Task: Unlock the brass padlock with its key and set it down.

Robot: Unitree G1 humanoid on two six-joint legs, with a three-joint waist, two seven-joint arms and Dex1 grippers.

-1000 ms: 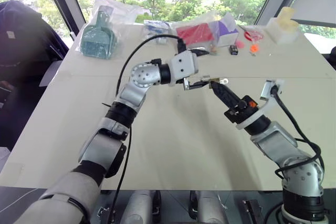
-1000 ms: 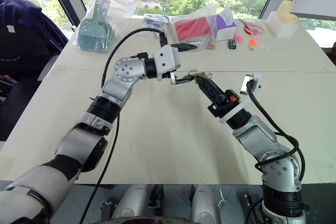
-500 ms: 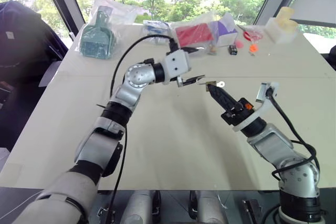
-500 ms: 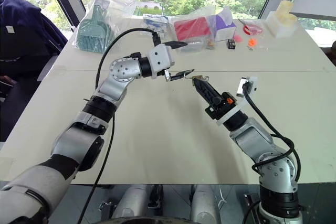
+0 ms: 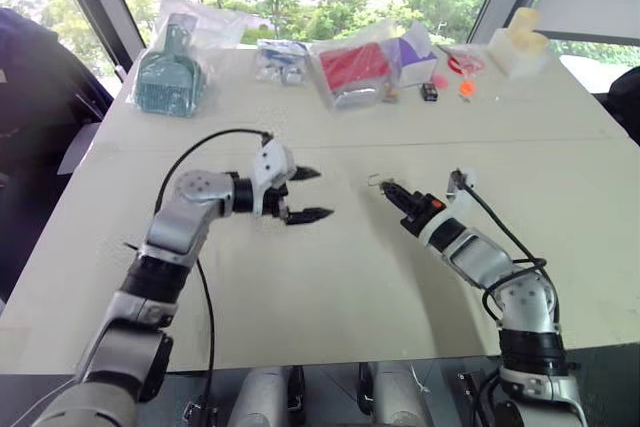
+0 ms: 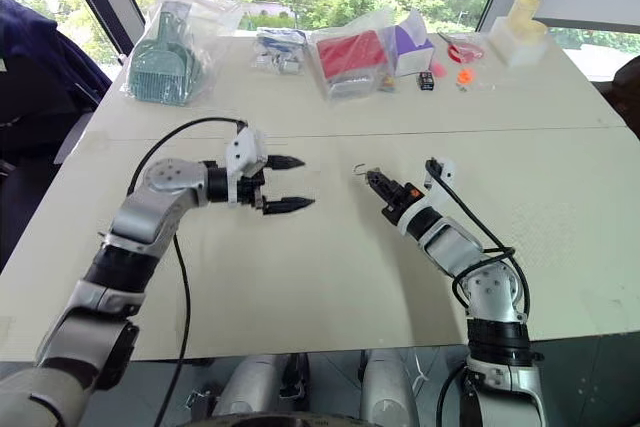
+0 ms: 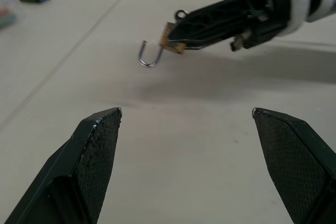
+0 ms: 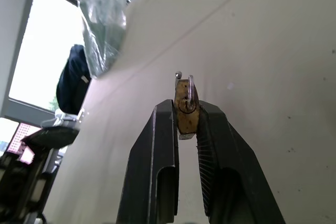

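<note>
Head views: left gripper point(image 5: 310, 195), jaws spread and empty, has drawn away from right gripper point(image 5: 386, 188) and now stands well apart; both have sunk toward the cream table point(image 5: 330, 277).
Left wrist view: brass padlock point(image 7: 173, 34) clamped at right gripper's tips, shackle point(image 7: 149, 56) swung open. Judgement: unlocked; setting down remains.
Right wrist view: padlock pinched between the black fingers point(image 8: 157, 150), above bare tabletop; window beyond.
</note>
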